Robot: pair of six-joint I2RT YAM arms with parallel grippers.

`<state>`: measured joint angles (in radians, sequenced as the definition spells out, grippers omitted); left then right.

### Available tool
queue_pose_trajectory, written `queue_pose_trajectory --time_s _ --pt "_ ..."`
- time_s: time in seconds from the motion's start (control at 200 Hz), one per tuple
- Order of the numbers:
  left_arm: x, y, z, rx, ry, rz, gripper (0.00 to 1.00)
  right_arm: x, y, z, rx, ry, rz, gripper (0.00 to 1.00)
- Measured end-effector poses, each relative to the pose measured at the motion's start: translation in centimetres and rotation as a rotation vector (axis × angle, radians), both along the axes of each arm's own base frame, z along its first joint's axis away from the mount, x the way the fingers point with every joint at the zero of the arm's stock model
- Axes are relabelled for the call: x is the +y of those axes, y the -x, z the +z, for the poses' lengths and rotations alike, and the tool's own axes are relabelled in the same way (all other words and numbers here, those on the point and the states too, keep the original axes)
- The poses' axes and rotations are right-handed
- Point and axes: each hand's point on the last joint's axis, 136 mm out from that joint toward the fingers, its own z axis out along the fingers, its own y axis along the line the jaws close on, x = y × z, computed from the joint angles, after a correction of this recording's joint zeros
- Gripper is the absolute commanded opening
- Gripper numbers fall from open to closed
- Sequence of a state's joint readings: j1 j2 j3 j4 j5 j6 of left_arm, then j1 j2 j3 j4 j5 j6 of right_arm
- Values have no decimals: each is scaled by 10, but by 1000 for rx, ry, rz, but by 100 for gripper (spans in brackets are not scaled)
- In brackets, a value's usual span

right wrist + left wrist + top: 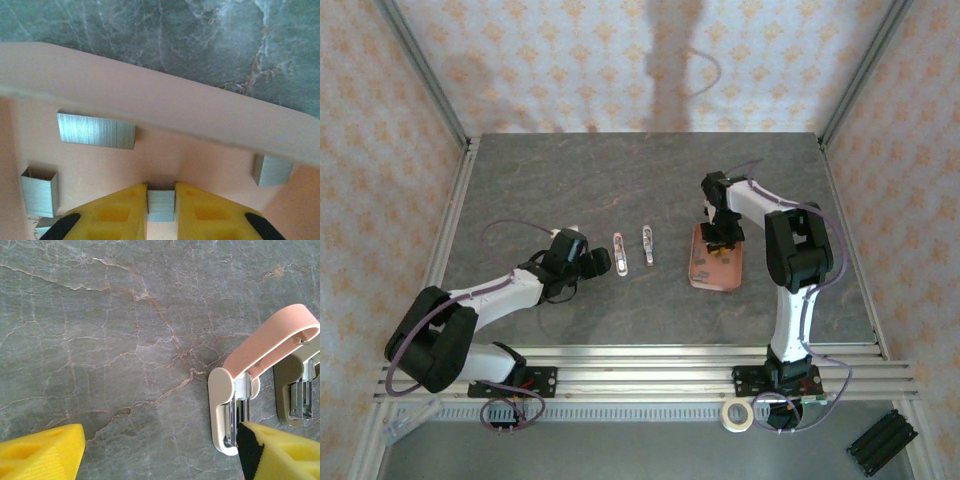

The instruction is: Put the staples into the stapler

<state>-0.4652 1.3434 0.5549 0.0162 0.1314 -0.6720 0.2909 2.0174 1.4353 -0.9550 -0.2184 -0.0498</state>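
Observation:
The stapler (232, 405) lies open on the stone table, its cream base and silver channel up and its pink lid (272, 337) swung away; from above it is a slim piece (618, 252). My left gripper (160, 452) stands open just left of it (595, 262), one yellow finger (280, 450) over the channel's end. A salmon-pink tray (150, 95) holds several staples strips (95, 131). Inside the tray (712, 275), my right gripper (161, 220) is shut on one short staples strip (161, 202), a pad against each side of it.
A second slim stapler-like piece (647, 243) lies right of the first (295, 395). Loose strips rest at the tray's left (39, 197) and right (272, 170). A tape roll (737, 415) and a black block (885, 442) lie beyond the front rail.

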Motion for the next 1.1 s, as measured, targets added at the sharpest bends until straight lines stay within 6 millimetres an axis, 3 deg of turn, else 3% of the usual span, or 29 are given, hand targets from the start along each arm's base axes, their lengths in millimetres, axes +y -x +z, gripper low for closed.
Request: queue_pose_trajectory --time_s 0.135,0.295,0.41,0.515,0.681,0.866,0.991,1.101 --pt "0 -1 5 -15 8 0 81 -1 -1 11 -23 -6 -11 20" --pt "-2 -3 28 -78 39 0 80 1 3 61 -139 -53 -41 20" --pt "-1 -2 43 -121 61 0 81 12 26 96 -219 -85 -43 20" --pt "1 2 49 -144 72 0 81 30 58 109 -247 -107 -22 20" --pt "7 13 50 -161 81 1 81 52 112 103 -234 -118 -15 20" --pt "12 24 43 -155 83 6 80 74 161 78 -216 -122 -6 20" --pt "14 29 38 -148 83 7 80 93 176 59 -194 -109 5 20" --pt "14 31 39 -151 83 3 80 111 176 39 -175 -96 11 21"
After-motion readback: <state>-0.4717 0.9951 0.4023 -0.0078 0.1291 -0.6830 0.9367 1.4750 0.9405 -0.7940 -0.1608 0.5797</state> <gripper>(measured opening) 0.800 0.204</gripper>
